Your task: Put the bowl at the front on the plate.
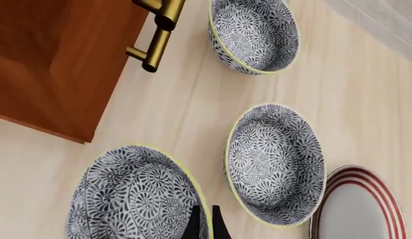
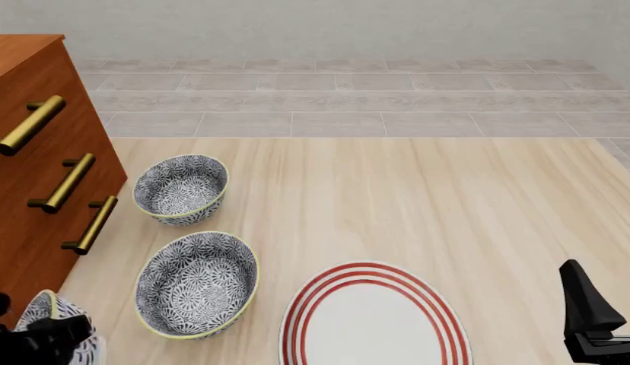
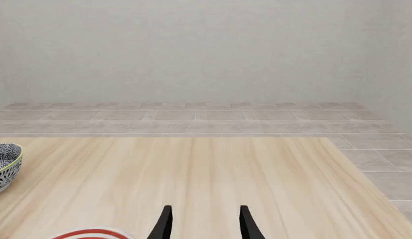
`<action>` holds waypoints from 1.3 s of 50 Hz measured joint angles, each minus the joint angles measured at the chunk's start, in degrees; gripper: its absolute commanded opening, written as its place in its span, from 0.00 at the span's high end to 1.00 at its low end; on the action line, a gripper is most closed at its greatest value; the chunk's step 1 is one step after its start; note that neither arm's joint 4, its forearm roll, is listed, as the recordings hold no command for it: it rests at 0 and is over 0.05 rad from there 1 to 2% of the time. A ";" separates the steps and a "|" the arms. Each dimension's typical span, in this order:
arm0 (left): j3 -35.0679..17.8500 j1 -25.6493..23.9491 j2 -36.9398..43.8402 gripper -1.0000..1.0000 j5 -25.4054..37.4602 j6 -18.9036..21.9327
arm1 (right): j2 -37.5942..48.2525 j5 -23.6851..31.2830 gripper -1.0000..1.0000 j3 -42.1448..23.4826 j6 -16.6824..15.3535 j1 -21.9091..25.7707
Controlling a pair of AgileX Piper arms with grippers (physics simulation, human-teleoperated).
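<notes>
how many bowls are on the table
3, in a line beside the cabinet: the far bowl, the middle bowl left of the plate, and the near bowl at the bottom-left corner, partly hidden by the left pincer.

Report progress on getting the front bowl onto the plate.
Done: nothing delivered; the plate sits bare. In hand: the left gripper is at the rim of the bowl nearest the arms, with narrow finger spacing. Left: lifting it, carrying it over and setting it down. The right gripper is open, holding nothing.

Glazed patterned ceramic bowl, glossy white plate, pale matt wood-grain table, polished reddish wood cabinet, brushed brass handles.
</notes>
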 measured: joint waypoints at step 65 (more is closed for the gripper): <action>-30.36 -19.22 12.92 1.00 6.76 13.58 | 0.00 0.00 0.00 0.00 0.00 0.00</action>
